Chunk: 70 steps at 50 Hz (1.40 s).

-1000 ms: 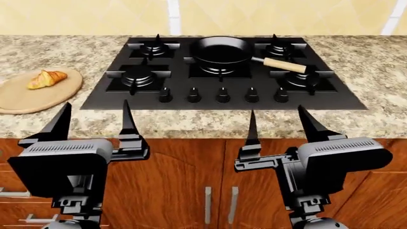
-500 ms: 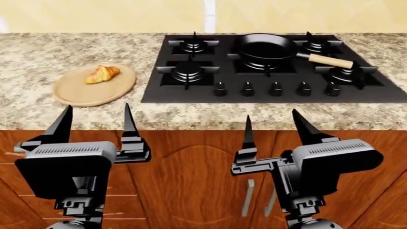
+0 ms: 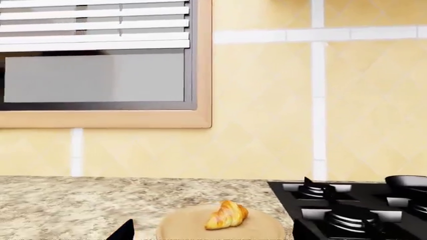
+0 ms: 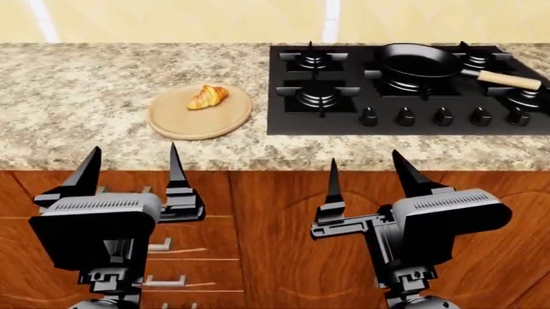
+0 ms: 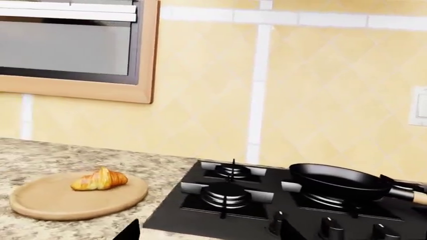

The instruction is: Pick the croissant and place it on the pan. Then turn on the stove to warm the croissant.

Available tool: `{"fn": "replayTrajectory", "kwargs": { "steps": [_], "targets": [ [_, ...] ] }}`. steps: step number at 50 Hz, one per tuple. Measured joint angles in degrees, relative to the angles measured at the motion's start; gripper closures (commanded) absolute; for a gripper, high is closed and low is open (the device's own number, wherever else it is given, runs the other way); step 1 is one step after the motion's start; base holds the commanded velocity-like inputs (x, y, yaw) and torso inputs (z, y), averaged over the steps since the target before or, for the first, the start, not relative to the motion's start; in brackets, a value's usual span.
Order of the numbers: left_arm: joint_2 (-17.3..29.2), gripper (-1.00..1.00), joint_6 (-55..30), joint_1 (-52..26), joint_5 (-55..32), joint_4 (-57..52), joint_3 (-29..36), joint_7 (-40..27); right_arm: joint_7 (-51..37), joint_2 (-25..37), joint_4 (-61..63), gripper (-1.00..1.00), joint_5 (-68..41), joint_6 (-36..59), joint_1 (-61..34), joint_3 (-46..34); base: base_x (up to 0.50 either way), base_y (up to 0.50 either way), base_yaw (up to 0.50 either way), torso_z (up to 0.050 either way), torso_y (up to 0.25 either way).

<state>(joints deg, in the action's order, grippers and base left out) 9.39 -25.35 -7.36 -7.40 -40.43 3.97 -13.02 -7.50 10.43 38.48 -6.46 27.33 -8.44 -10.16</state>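
Note:
The golden croissant (image 4: 207,97) lies on a round light-wood board (image 4: 199,120) on the granite counter, left of the stove (image 4: 344,122). It shows too in the left wrist view (image 3: 227,215) and the right wrist view (image 5: 99,180). The black pan (image 4: 420,61) with its wooden handle (image 4: 509,80) rests on a rear burner; the right wrist view has the pan (image 5: 340,181) as well. Black knobs (image 4: 442,116) line the stove's front. My left gripper (image 4: 131,168) and right gripper (image 4: 368,170) hang open and empty in front of the counter edge, short of everything.
Wooden cabinet fronts and drawer handles (image 4: 163,244) sit below the counter. A tiled yellow wall and a framed window (image 3: 107,65) stand behind it. A wall outlet (image 5: 419,106) is at the far right.
The whole view has shifted left: board, croissant and stove now appear further right in the head view. Both grippers hold the same open pose.

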Motion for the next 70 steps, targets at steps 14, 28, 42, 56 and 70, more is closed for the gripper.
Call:
{"fn": "replayTrajectory", "kwargs": {
  "steps": [14,28,42,56,70],
  "targets": [
    [0.7,-1.00,1.0,0.6,-0.4,0.5,0.1,-0.6,-0.5,0.2,-0.7,-1.00,-0.8,-0.3,0.0,-0.3,0.29,0.22,0.00,0.000,0.000],
    [1.2,-1.00,1.4,0.9,-0.8,0.5,0.5,-1.2,-0.8,0.7,-1.1,-1.00,-1.3,-0.2,-0.1,-0.8,0.50,0.00,0.00,0.000,0.000],
    [1.7,-1.00,1.5,0.9,-1.5,0.3,1.0,-1.7,-1.1,1.3,-1.2,-1.00,-1.8,-0.2,-0.2,-1.0,0.50,0.00,0.00,0.000,0.000],
    [2.4,-1.00,1.9,1.1,-2.3,0.2,1.5,-2.5,-1.6,1.5,-1.5,-1.00,-2.4,-2.0,0.4,-0.8,0.07,0.01,0.00,0.000,0.001],
    [3.2,-1.00,2.6,1.2,-2.7,0.5,2.1,-3.3,-2.5,2.2,-1.7,-1.00,-1.9,-1.9,0.3,-1.5,0.00,0.41,0.00,0.000,0.000]
  ]
}}
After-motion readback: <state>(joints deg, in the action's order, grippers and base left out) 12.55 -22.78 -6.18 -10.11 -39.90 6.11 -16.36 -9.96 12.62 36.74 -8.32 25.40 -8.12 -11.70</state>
